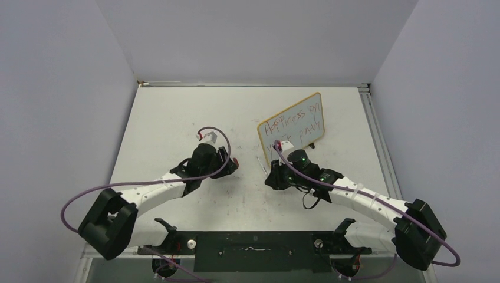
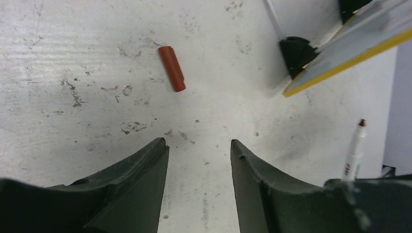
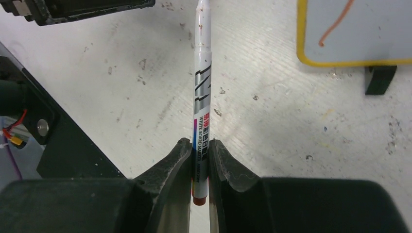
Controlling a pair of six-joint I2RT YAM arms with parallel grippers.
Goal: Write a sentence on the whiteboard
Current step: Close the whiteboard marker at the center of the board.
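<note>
the whiteboard stands on the table just beyond the right gripper, which is clamped on a marker with bare tip forward. the sentence, thin red in two lines, looks finished. for capping, i think, the red cap lies ahead of the left gripper, slightly left, long axis nearly along its reach; these jaws stand apart, empty

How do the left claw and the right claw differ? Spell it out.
The left claw stands open; the right claw is shut. The left claw holds nothing, the red cap lying loose on the table ahead of it; the right claw grips the whiteboard marker. Both are dark, two-fingered.
</note>
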